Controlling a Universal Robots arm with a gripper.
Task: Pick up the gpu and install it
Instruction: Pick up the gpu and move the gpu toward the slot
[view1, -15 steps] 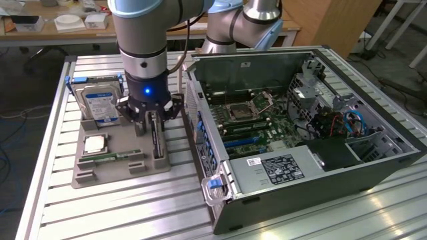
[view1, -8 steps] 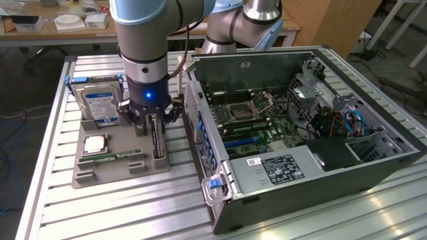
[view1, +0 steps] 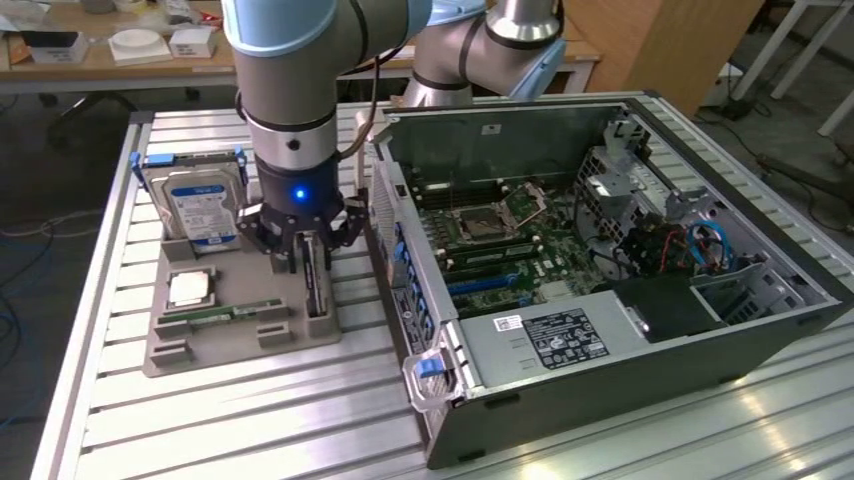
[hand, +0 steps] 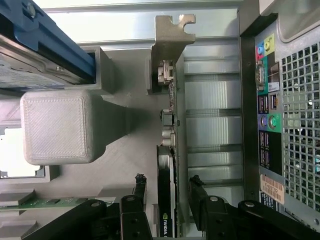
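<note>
My tool (view1: 308, 258) hangs low over the grey parts holder (view1: 227, 352) on the slatted metal surface (view1: 267, 425), its two black fingers (hand: 140, 186) spread part way and set one on each side of the gpu (view1: 318, 292). The gpu (hand: 169, 130) is a thin, flat card with a dark board. It stands on its long edge in a slot along the side of the holder nearest the open computer case (view1: 601, 270). From the wrist view I look straight down on its top edge. A silver metal bracket (hand: 172, 47) with a hooked tab caps the far end, small metal connector ports sit just behind it, and a green logo shows on the dark edge nearest my wrist. My fingers straddle the card without clamping it, and a sliver of grey holder shows between the card and the finger on the holder's inner side. On the case side I cannot tell whether the pad touches the card. Sharing the holder are a blue-labelled hard drive (view1: 200, 208) propped upright, a square processor (view1: 191, 288) lying flat, and a narrow green memory stick (view1: 214, 315). The case lies on its side just beside the holder, motherboard (view1: 514, 245) exposed.
</note>
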